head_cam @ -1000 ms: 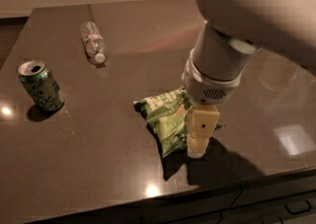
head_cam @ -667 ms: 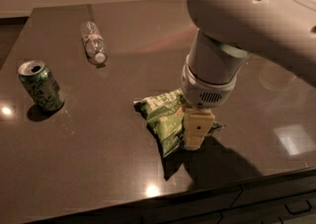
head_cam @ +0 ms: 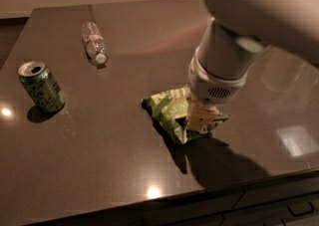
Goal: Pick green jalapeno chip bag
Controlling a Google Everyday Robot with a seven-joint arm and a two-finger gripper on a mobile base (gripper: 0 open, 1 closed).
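Cream pincer (head_cam: 202,118) rests on the crinkly light-green chip bag (head_cam: 167,111); its grip cannot be told; green metal can (head_cam: 41,86) well to its left.

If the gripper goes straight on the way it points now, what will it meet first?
The gripper points down onto the green jalapeno chip bag, so the bag comes first, with the table under it. It may already touch the bag; depth is unclear.

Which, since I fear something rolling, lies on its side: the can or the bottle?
The clear plastic bottle lies flat; the green can stands upright. The gripper is down at the green chip bag.
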